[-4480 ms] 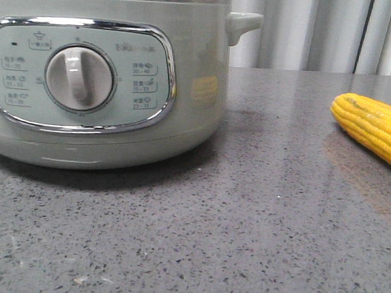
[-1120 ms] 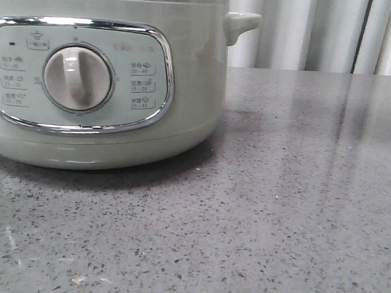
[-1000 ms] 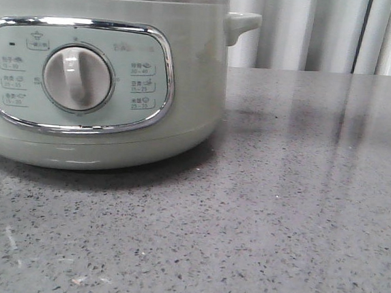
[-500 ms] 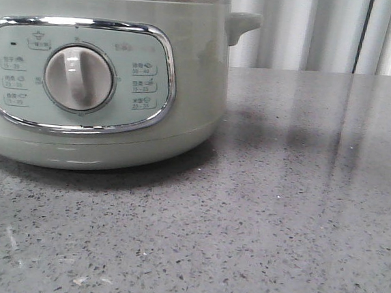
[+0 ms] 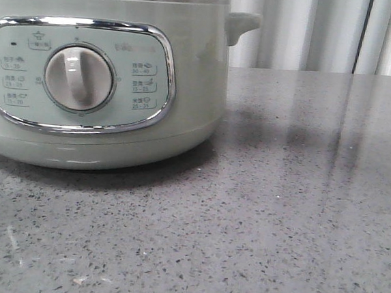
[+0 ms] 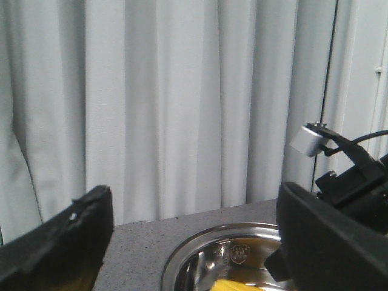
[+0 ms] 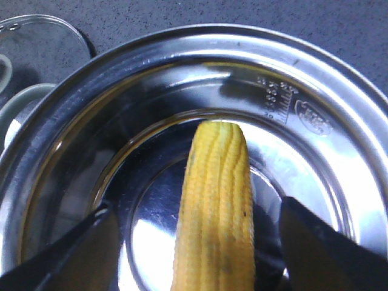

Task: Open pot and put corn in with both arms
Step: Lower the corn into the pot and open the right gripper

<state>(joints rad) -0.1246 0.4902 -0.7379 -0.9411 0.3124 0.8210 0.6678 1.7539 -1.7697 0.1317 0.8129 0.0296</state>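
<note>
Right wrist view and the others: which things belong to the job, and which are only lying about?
Job: pot; corn, lying inside it; glass lid, off, beside the pot.
Only there: table; curtain.

In the front view you cannot see into the pot (image 5: 102, 77); its wall hides the inside, and its left side and rim run off the frame. The small print around its dial (image 5: 79, 78) is too fine for you to read. In the right wrist view the corn (image 7: 215, 212) lying in the pot is cut off at its near end, between the right gripper (image 7: 194, 254) fingers. In the left wrist view only a yellow sliver shows inside the pot.
</note>
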